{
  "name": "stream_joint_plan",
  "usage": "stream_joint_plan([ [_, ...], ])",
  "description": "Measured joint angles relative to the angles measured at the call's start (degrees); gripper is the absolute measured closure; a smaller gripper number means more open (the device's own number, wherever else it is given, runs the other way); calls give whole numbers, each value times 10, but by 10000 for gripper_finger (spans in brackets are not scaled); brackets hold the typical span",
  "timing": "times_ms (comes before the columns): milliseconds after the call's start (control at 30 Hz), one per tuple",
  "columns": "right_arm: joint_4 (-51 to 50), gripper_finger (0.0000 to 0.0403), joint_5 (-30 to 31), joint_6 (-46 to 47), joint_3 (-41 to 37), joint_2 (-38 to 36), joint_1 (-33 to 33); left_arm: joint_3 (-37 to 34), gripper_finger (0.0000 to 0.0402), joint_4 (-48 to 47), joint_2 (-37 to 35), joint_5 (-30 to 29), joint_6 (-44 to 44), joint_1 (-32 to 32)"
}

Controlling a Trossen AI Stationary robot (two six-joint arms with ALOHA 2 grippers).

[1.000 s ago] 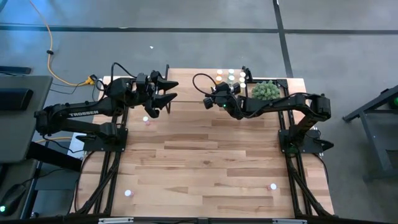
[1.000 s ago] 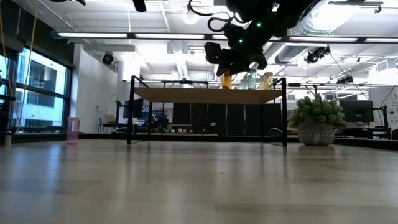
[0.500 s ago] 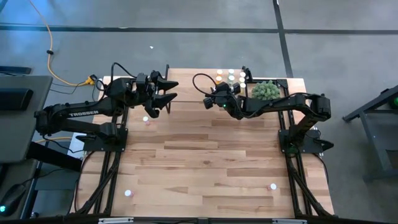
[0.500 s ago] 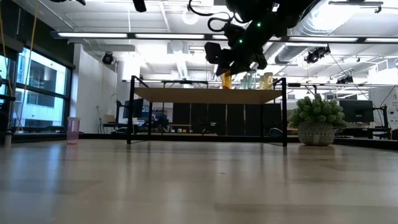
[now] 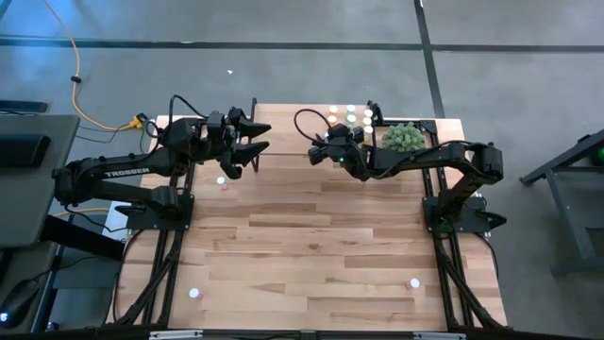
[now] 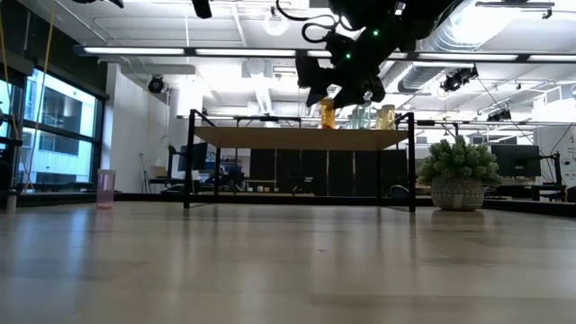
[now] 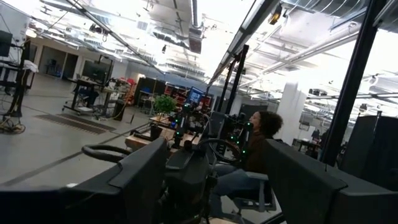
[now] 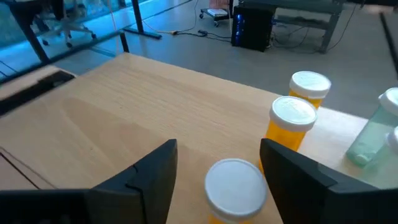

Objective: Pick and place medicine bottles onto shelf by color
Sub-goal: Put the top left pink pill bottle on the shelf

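On the shelf (image 8: 124,99), white-capped orange bottles (image 8: 291,124)

Probably open-plan robotics lab: exposed ceiling ducts (image 6: 504,36), strip lights, equipment benches, seated person (image 7: 258,146) behind.

Only one piece of lettering can be read — the white word "TROSSEN" printed along the dark left arm (image 5: 121,173) in the high view, on the long link well behind that arm's jaws. The orange bottles (image 8: 291,124) just ahead of the right arm's jaws show white caps and plain sides with no label legible — and nothing on the room's screens or fittings can be made out as text either.
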Motion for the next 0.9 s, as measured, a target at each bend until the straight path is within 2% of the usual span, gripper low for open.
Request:
stream_joint_plan([
  [367, 21, 180, 2, -6, 0, -21, 0, 0, 147, -6, 0, 0, 0, 0],
  [567, 65, 180, 0, -17, 0, -31, 0, 0, 147, -12, 0, 4, 0, 0],
  [733, 96, 180, -6, -65, 0, -57, 0, 0, 147, -14, 0, 8, 10, 0],
  [833, 110, 180, -52, -94, 0, -84, 0, 0, 147, -20, -1, 12, 13, 0],
  [900, 111, 180, -105, -106, 0, -105, 0, 0, 147, -34, -5, 26, 14, 1],
])
